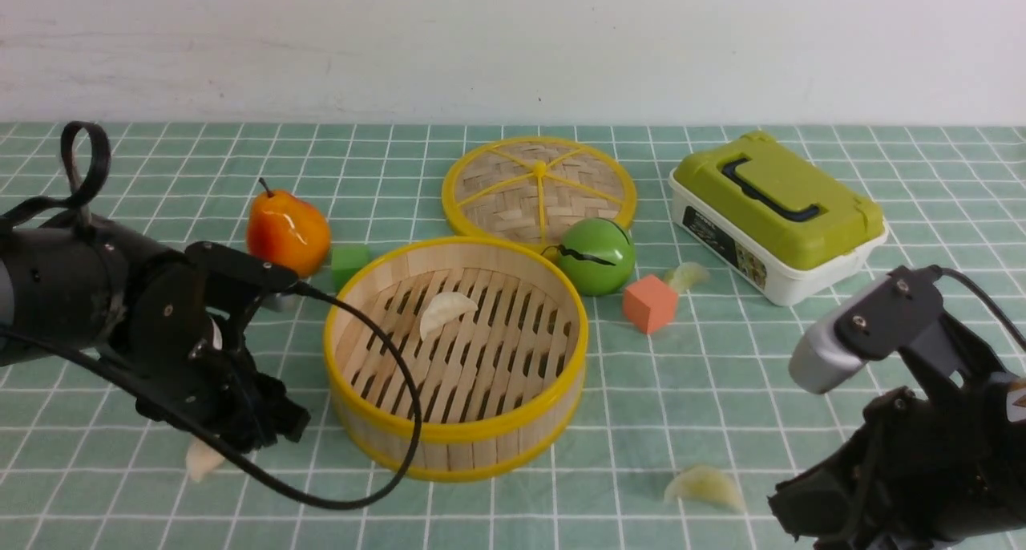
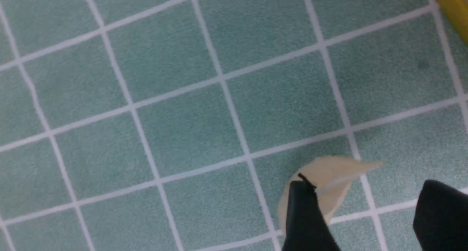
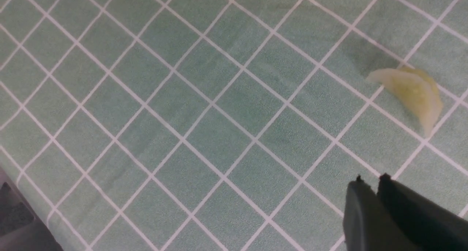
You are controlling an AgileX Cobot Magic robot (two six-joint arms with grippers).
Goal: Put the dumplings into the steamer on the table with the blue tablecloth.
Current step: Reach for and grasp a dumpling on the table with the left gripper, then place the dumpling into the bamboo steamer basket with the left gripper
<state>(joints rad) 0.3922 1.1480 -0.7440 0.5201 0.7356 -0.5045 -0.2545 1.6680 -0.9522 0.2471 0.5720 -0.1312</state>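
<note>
1 dumpling [image 2: 325, 170] just beneath the left claw [image 2: 365, 187]

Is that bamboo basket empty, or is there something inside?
Not empty: one pale dumpling lies on the slatted floor of the steamer; the rest of that floor is bare.

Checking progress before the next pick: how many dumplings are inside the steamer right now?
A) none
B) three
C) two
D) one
D: only one dumpling lies on the slatted floor of the steamer; the other dumplings are out on the tablecloth.
</note>
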